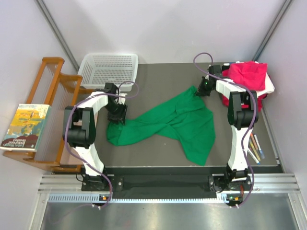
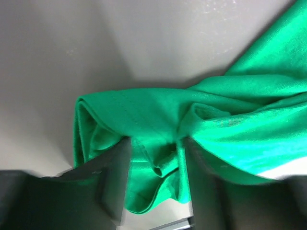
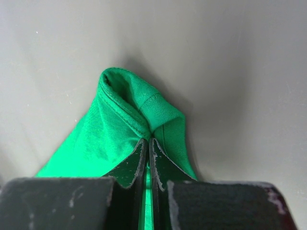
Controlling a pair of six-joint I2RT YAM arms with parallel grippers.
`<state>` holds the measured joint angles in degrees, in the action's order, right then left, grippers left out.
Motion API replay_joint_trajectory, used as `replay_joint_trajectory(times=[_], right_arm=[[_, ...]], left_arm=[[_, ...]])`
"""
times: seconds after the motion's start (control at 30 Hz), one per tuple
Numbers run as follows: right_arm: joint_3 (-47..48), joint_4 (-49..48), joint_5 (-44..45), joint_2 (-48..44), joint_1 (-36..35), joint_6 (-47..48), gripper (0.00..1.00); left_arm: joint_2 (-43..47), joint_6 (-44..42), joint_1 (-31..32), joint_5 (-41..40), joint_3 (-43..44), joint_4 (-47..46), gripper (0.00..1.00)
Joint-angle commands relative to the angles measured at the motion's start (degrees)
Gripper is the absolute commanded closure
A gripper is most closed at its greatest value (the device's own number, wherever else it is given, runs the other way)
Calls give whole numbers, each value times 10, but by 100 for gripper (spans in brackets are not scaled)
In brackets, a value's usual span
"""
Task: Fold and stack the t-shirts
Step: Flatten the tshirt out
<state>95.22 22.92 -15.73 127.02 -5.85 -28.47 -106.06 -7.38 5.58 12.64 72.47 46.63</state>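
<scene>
A bright green t-shirt [image 1: 177, 122] lies crumpled and stretched across the dark table. My left gripper [image 1: 116, 117] is down at its left end. In the left wrist view its fingers [image 2: 108, 177] stand apart on either side of a bunched fold of the green t-shirt [image 2: 144, 115], so my left gripper [image 2: 156, 191] is open around the cloth. My right gripper [image 1: 201, 91] holds the shirt's far right corner. In the right wrist view that gripper [image 3: 148, 141] is shut on a hem of the green t-shirt [image 3: 120, 115]. A magenta-pink t-shirt [image 1: 247, 74] lies heaped on white and red ones at the back right.
A white mesh basket [image 1: 109, 67] stands at the back left. Left of the table is a wooden rack [image 1: 48, 96] with a book [image 1: 26, 127] on it. Several markers [image 1: 254, 148] lie at the table's right edge.
</scene>
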Motion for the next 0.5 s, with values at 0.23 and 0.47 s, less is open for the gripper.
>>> replay_joint_trajectory(times=[0.23,0.47], right_arm=[[-7,1,1,-16,-2,10,100],[-7,5,8,-20,-3,10,100]], left_arm=[[54,-12,-47,55,15,21,25],[69,-10,-46,92,-14,36,39]])
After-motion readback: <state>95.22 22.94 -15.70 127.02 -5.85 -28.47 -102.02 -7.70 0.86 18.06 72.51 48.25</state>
